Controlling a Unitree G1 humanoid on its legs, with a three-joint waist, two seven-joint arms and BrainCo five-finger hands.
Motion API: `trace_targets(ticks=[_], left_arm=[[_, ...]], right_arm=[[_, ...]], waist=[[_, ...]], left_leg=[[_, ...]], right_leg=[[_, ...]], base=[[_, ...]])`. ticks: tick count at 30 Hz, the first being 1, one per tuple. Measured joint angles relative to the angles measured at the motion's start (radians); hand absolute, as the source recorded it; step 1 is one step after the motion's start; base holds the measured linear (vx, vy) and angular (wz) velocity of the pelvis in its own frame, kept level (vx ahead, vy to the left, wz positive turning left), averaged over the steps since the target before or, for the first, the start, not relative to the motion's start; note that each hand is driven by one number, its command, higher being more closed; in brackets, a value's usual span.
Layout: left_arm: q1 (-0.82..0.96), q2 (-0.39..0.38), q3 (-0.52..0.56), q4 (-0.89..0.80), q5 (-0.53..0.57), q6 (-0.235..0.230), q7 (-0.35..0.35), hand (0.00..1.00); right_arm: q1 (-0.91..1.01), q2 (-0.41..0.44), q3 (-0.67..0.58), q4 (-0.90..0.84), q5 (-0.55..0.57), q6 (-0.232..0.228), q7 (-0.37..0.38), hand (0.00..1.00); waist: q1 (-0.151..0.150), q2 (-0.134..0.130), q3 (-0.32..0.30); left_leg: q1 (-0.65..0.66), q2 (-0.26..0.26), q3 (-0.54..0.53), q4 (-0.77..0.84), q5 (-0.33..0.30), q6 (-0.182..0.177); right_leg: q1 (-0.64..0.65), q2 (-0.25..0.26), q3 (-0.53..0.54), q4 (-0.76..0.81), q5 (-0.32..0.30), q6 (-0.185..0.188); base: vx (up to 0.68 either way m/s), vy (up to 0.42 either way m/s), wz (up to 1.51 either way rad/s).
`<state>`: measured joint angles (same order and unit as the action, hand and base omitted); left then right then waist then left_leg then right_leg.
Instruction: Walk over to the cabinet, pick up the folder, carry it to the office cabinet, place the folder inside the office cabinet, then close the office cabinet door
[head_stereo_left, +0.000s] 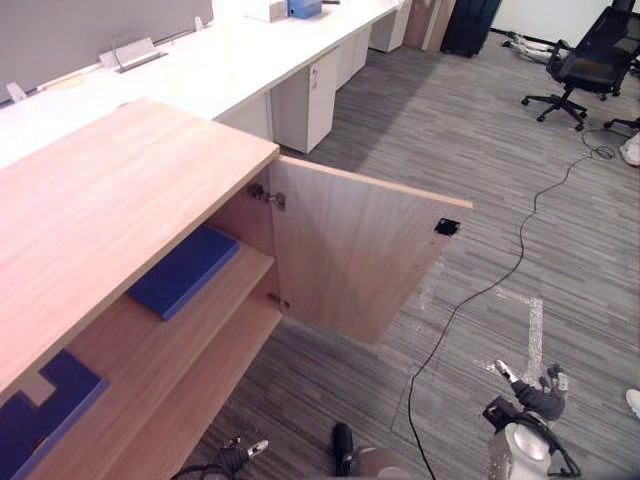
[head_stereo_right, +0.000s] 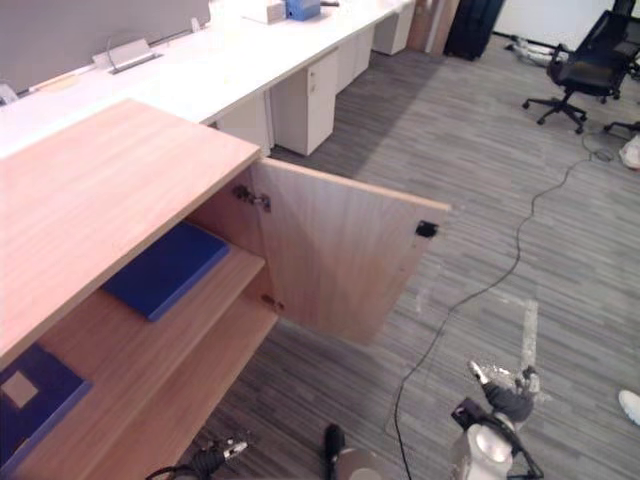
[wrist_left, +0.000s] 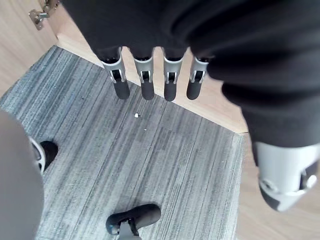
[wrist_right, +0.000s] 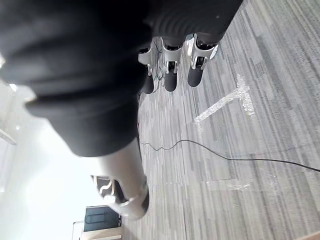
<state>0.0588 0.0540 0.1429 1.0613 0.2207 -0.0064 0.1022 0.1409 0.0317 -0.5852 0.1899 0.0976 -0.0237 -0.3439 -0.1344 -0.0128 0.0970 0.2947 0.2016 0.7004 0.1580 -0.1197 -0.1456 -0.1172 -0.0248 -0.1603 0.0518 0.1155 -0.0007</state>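
Note:
A blue folder (head_stereo_left: 185, 270) lies flat on the upper shelf inside the light wood office cabinet (head_stereo_left: 110, 190). The cabinet door (head_stereo_left: 350, 250) stands wide open, swung out over the carpet. A second blue folder with a pale label (head_stereo_left: 45, 405) rests on the lower shelf at the near left. My left hand (head_stereo_left: 238, 452) hangs low beside the cabinet's base, fingers (wrist_left: 147, 85) straight and empty over the carpet. Well clear of the door, my right hand (head_stereo_left: 532, 392) hangs at the lower right, its fingers (wrist_right: 170, 72) relaxed and holding nothing.
A long white desk (head_stereo_left: 230, 60) with white drawer pedestals (head_stereo_left: 305, 100) runs behind the cabinet. A black office chair (head_stereo_left: 585, 65) stands at the far right. Grey carpet with pale tape marks (head_stereo_left: 533, 335) stretches right of the door.

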Motion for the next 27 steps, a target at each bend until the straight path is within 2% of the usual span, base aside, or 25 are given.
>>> trace_targets(ticks=[1, 5, 10, 14, 16, 17, 19, 22, 27], left_arm=[[0.001, 0.003, 0.006, 0.0, 0.0, 0.0, 0.0, 0.0], [0.003, 0.024, 0.019, -0.001, -0.001, 0.0, 0.0, 0.0], [0.003, 0.06, 0.012, -0.015, -0.005, -0.003, -0.003, 0.0], [0.003, 0.095, -0.006, -0.045, -0.037, -0.01, -0.013, 0.0], [0.008, 0.104, -0.008, -0.051, -0.057, -0.013, -0.02, 0.0], [0.01, 0.105, -0.008, -0.051, -0.061, -0.013, -0.021, 0.0], [0.025, 0.108, -0.01, -0.052, -0.069, -0.014, -0.024, 0.0], [0.033, 0.108, -0.033, -0.052, -0.074, -0.016, -0.025, 0.0], [0.036, 0.105, -0.052, -0.057, -0.099, -0.024, -0.035, 0.0]], right_arm=[[-0.003, -0.013, -0.017, 0.0, 0.0, 0.0, 0.0, 0.0], [-0.059, -0.068, -0.059, 0.004, 0.023, -0.007, 0.003, 0.0], [-0.179, -0.247, -0.068, 0.136, 0.066, -0.022, 0.013, 0.0], [-0.313, -0.4, -0.09, 0.309, 0.123, -0.039, 0.03, 0.0], [-0.384, -0.472, -0.085, 0.38, 0.149, -0.041, 0.048, 0.0], [-0.394, -0.482, -0.081, 0.391, 0.156, -0.042, 0.049, 0.0], [-0.462, -0.552, -0.033, 0.474, 0.174, -0.046, 0.069, 0.0], [-0.517, -0.61, 0.023, 0.544, 0.197, -0.047, 0.089, 0.0], [-0.607, -0.67, 0.108, 0.673, 0.204, -0.045, 0.134, 0.0]], waist=[[0.012, 0.0, 0.0], [0.02, -0.003, -0.001], [0.032, -0.002, -0.001], [0.038, 0.009, 0.007], [0.046, 0.026, 0.022], [0.046, 0.029, 0.024], [0.049, 0.054, 0.04], [0.057, 0.087, 0.061], [0.059, 0.125, 0.082]], left_leg=[[0.002, 0.008, -0.002, 0.003, 0.001, 0.001], [0.002, 0.011, -0.03, -0.023, 0.001, 0.001], [-0.006, 0.009, -0.081, -0.041, 0.0, -0.001], [-0.04, 0.008, -0.147, -0.037, 0.0, -0.001], [-0.047, 0.01, -0.168, -0.029, -0.003, -0.003], [-0.048, 0.01, -0.169, -0.028, -0.004, -0.003], [-0.05, 0.01, -0.179, -0.014, -0.006, -0.002], [-0.064, 0.01, -0.216, 0.01, -0.006, -0.002], [-0.086, 0.01, -0.253, 0.022, -0.005, -0.001]], right_leg=[[0.022, 0.008, 0.0, -0.035, 0.013, -0.001], [0.053, 0.023, -0.011, -0.112, 0.047, -0.005], [0.072, 0.012, -0.055, -0.135, 0.06, -0.004], [0.074, -0.011, -0.112, -0.14, 0.056, -0.003], [0.083, -0.017, -0.131, -0.141, 0.056, -0.004], [0.084, -0.018, -0.133, -0.141, 0.056, -0.004], [0.094, -0.024, -0.141, -0.141, 0.055, -0.004], [0.105, -0.036, -0.16, -0.141, 0.055, -0.003], [0.108, -0.046, -0.192, -0.141, 0.055, -0.003]], base=[[0.01, -0.075, 0.05], [-0.01, -0.039, 0.08], [-0.05, 0.002, 0.28], [-0.06, 0.003, 0.43], [-0.05, 0.013, 0.29], [-0.05, 0.02, 0.21], [-0.04, 0.02, 0.13], [-0.02, 0.006, 0.19], [-0.01, 0.009, 0.2]])
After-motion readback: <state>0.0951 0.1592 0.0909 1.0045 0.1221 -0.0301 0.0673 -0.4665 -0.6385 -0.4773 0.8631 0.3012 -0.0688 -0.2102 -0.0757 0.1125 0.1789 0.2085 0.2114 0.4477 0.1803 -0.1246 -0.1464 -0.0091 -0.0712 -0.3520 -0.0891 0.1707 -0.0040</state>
